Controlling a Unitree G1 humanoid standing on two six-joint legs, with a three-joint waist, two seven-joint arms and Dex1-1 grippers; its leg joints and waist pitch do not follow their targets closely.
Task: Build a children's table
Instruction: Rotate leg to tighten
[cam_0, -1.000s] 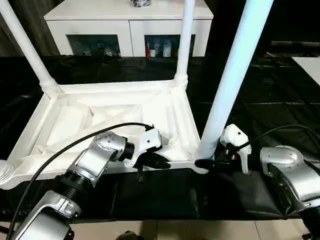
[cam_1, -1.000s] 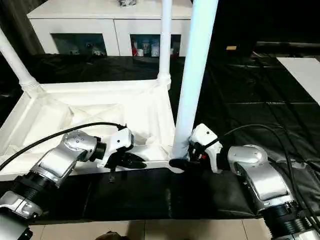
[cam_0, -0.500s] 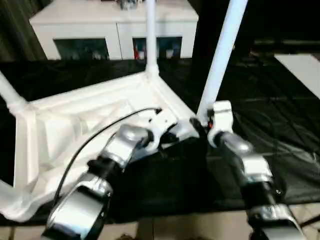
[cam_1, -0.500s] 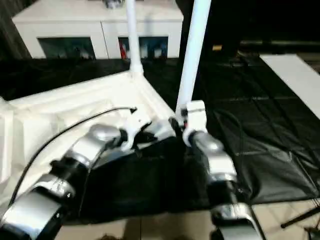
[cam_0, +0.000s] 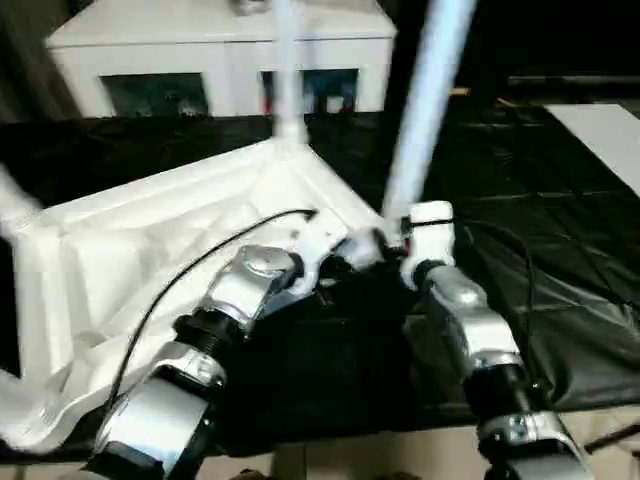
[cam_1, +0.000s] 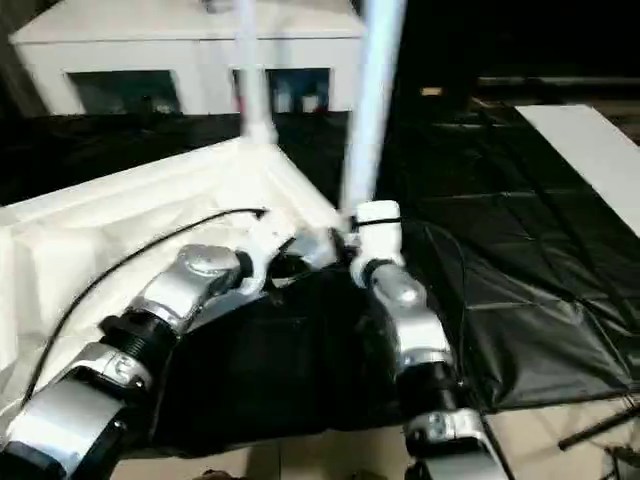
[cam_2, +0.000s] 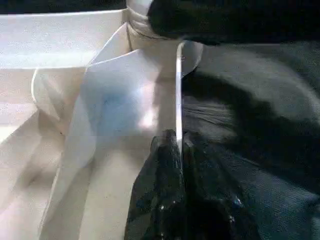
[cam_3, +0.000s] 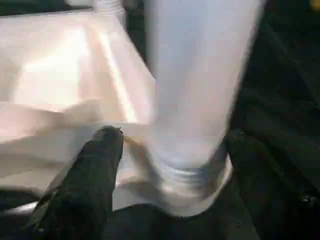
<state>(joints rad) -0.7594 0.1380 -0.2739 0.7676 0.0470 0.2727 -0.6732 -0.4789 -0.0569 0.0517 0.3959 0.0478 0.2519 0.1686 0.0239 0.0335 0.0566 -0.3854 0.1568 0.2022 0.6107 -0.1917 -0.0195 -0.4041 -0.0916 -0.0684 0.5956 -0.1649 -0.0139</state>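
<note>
The upside-down table (cam_0: 150, 240) lies on the black cover (cam_0: 560, 250), legs up. The left gripper (cam_2: 177, 150) pinches its near rim (fingers pressed together). The right gripper (cam_3: 165, 165), fingers spread, straddles the near right leg (cam_3: 195, 85).

We see a work table (cam_0: 560, 220) draped in black cloth; the white children's table (cam_0: 130, 240) lies upside down on it, reaching its near edge.

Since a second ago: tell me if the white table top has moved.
Yes. The table top has turned: its near edge, earlier parallel to the black work table's front edge, now slants.
</note>
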